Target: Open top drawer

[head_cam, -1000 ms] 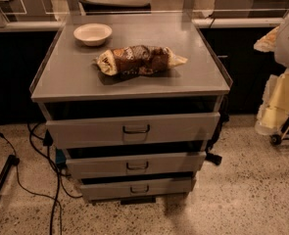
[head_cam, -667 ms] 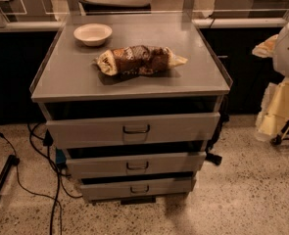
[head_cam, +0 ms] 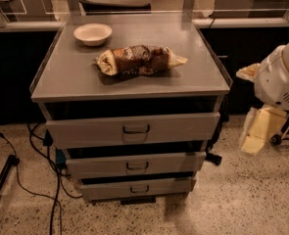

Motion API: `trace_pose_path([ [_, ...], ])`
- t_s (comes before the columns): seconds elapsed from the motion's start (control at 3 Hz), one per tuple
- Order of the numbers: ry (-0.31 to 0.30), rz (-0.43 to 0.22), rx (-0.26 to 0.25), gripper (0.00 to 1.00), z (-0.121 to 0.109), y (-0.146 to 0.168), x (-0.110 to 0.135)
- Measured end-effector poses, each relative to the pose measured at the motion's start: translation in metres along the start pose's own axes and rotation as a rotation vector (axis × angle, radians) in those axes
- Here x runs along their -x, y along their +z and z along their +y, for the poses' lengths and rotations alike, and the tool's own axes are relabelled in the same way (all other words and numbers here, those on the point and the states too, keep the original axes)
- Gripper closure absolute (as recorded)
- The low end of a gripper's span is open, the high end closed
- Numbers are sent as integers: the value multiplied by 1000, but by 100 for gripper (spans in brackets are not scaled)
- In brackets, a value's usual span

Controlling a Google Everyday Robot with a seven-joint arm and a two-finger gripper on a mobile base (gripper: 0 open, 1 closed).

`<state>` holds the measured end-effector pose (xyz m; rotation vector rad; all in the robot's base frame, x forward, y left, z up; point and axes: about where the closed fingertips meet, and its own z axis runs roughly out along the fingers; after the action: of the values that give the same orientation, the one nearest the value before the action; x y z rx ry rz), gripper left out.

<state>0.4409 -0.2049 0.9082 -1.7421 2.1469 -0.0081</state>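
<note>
Top drawer (head_cam: 85, 131): widest and tallest of three grey metal fronts, directly under the top of the grey metal cabinet (head_cam: 75, 77). Its small dark wire handle (head_cam: 135, 129) sits at centre of the front, with nothing touching it. A dark gap runs between the drawer front and the cabinet top. Can't tell how far out the drawer stands.

Camera view, rest of the stack: narrower grey middle drawer (head_cam: 95, 165) below it, then the shortest grey bottom drawer (head_cam: 105, 189). Both have like handles and a dark band above each front.

On the cabinet top: a small white round bowl (head_cam: 92, 34) at the back left. A brown crinkled snack bag (head_cam: 139, 60) lies on its side near the middle, apart from the bowl.

Gripper (head_cam: 257, 131): cream-coloured, at the right of frame, hanging low below the white rounded arm housing (head_cam: 281, 77). It is beside the cabinet's right side, above the speckled floor (head_cam: 242, 199), and well apart from the handle. It holds nothing that I can see. Spread or closed: spread wide.

Black cables (head_cam: 46, 155) trail down the left side of the cabinet onto the floor.
</note>
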Motion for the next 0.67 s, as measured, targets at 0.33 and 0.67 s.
trace_pose_path([
  [0.33,5,-32,50,0,10,50,0],
  [0.67,7,-53,102,0,21,94,0],
])
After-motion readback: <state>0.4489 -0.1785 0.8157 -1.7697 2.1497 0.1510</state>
